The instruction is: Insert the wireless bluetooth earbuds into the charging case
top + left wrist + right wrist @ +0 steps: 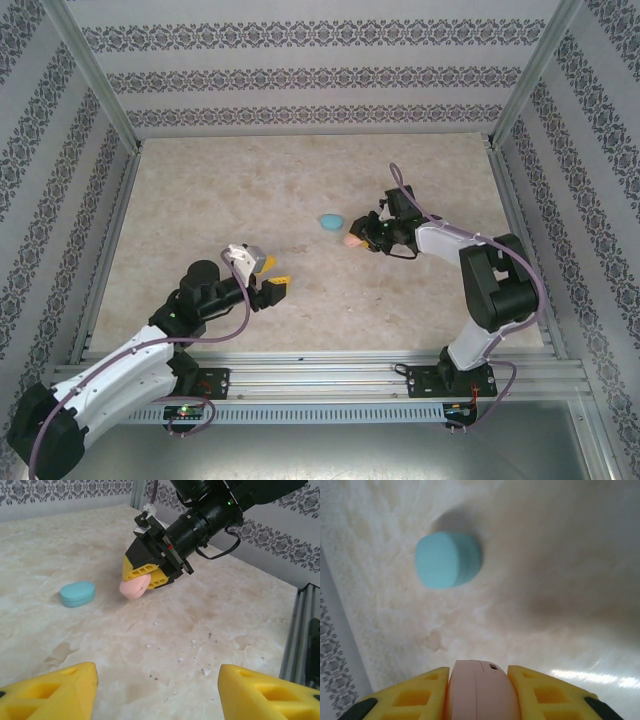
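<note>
Right gripper [142, 579] clamps the smooth pink oval plastic case [133, 588] near its end; it may twist loose. Left gripper [157, 680] gapes empty.

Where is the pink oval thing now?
Seen from above, the pink case sits clamped in the right gripper near the table centre, just right of the blue case.

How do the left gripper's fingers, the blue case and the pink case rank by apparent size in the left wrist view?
1. Left gripper's yellow fingers: largest, being nearest the camera.
2. Blue case and pink case: about alike; the right gripper hides part of the pink one.
</note>
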